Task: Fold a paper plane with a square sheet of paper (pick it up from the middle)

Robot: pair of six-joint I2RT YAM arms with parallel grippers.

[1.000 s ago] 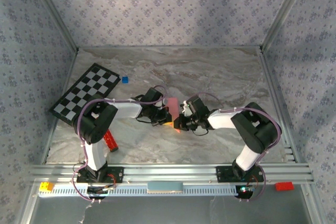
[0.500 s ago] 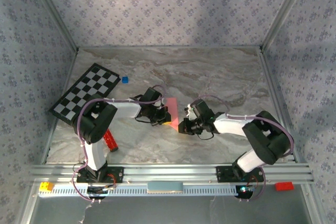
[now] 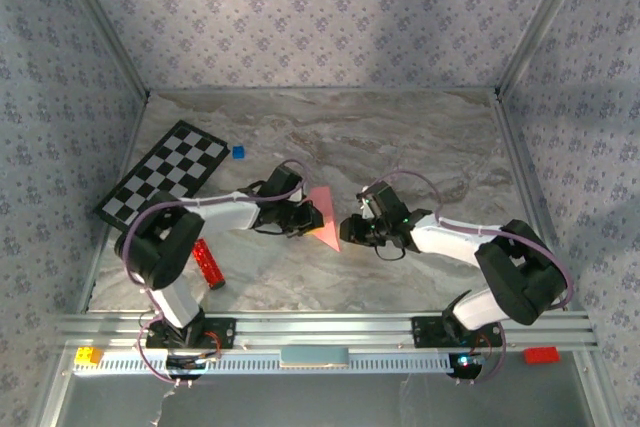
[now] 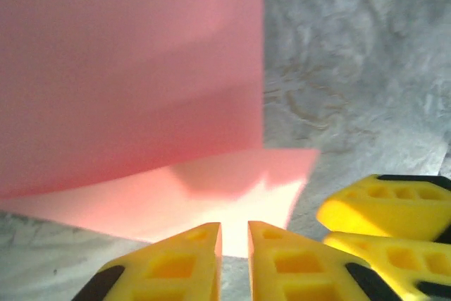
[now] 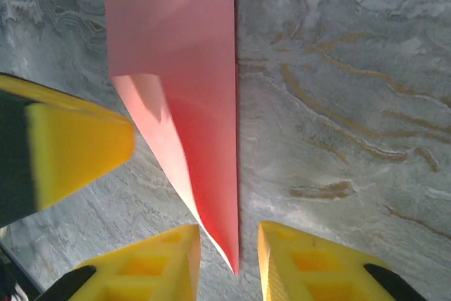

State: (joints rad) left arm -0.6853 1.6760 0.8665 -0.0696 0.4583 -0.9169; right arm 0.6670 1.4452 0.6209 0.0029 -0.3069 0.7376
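The pink sheet of paper [image 3: 325, 215] lies mid-table, one corner folded over, with a sharp tip. My left gripper [image 3: 304, 215] is at its left side. In the left wrist view the left gripper [image 4: 235, 234] is open by a narrow gap, and the paper's [image 4: 141, 68] near edge reaches between the tips. My right gripper [image 3: 349, 231] is at the paper's lower right. In the right wrist view the right gripper [image 5: 229, 244] is open, and the sharp tip lies loose between its fingers, clear of both.
A black-and-white checkerboard [image 3: 165, 172] lies at the far left with a small blue cube [image 3: 238, 152] beside it. A red glittery bar [image 3: 208, 263] lies near the left arm. A yellow brick [image 3: 88, 355] and a red brick [image 3: 541, 354] sit on the front rail.
Both grippers have parted their jaws. The right gripper has drawn back to the right, off the paper. The left arm's elbow has swung left. The paper now points to the lower right.
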